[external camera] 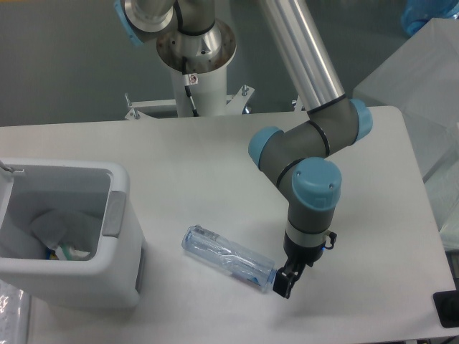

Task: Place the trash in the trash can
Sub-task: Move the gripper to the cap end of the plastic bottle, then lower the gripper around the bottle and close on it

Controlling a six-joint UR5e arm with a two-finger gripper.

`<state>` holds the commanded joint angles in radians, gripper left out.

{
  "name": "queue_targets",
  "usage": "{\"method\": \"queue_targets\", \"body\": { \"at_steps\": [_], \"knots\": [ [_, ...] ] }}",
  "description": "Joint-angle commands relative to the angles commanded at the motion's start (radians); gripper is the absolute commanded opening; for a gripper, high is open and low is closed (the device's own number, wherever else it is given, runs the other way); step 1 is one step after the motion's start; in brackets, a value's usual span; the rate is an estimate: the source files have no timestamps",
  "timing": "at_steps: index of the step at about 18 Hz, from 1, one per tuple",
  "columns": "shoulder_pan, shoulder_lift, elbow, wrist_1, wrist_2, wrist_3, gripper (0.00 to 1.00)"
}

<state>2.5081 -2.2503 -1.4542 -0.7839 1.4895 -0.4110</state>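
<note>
Looking across the smooth, matte white tabletop, we see a crushed transparent bottle lying on its side near the front edge, its long body running diagonally from upper left to lower right. The plastic is clear and thin, with a faint blue tint, creased and flattened along its length, and some dark and bluish marks show through the wall near the lower right end. To the left stands the trash can, a boxy white plastic bin with rounded corners, a thick glossy rim and a grey tab on the side facing the bottle; the two are apart, with bare tabletop between them. Inside the bin we make out a pale crumpled piece and a few small coloured scraps, though the view is too soft for us to say what they are. The arm, with its grey sleeves and light blue joint caps, bends down over the right end of the bottle. Its dark pincer sits low at the bottle's capped end, touching it or very nearly so. The fingers are spread open.
</note>
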Motion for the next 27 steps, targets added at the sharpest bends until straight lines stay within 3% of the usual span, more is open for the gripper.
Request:
{"method": "queue_targets", "body": {
  "at_steps": [15, 19, 27],
  "knots": [
    [-0.018, -0.035, 0.011, 0.006, 0.005, -0.028, 0.93],
    [-0.018, -0.034, 0.009, 0.006, 0.005, -0.028, 0.83],
    [-0.020, -0.028, -0.006, 0.005, 0.005, -0.026, 0.75]
  ]
}}
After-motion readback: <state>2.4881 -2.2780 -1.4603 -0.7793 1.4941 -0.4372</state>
